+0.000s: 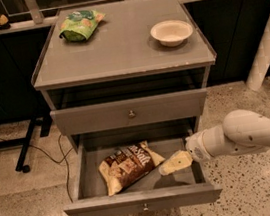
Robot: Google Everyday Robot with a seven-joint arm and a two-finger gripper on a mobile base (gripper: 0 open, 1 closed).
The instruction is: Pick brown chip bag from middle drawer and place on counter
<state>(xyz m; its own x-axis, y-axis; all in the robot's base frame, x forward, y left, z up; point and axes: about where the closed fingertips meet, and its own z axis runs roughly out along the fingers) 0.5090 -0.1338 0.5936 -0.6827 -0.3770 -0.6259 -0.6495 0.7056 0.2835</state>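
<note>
Crinkly dark-brown chip bag (128,165) lies left of centre in the open, shallow grey middle drawer (104,207), its long axis running front-left to back-right. My cream-coloured gripper (165,168) hangs just beside its right end, near the drawer's right wall; whether it is clenched or released I cannot tell.

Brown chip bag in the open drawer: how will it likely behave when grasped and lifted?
The crinkly dark-brown chip bag looks puffed and creased, so it will probably crumple under a pinch. It likely weighs little for its bulk. Lying flat in the shallow grey drawer, it could slide if nudged by the gripper close beside it.
</note>
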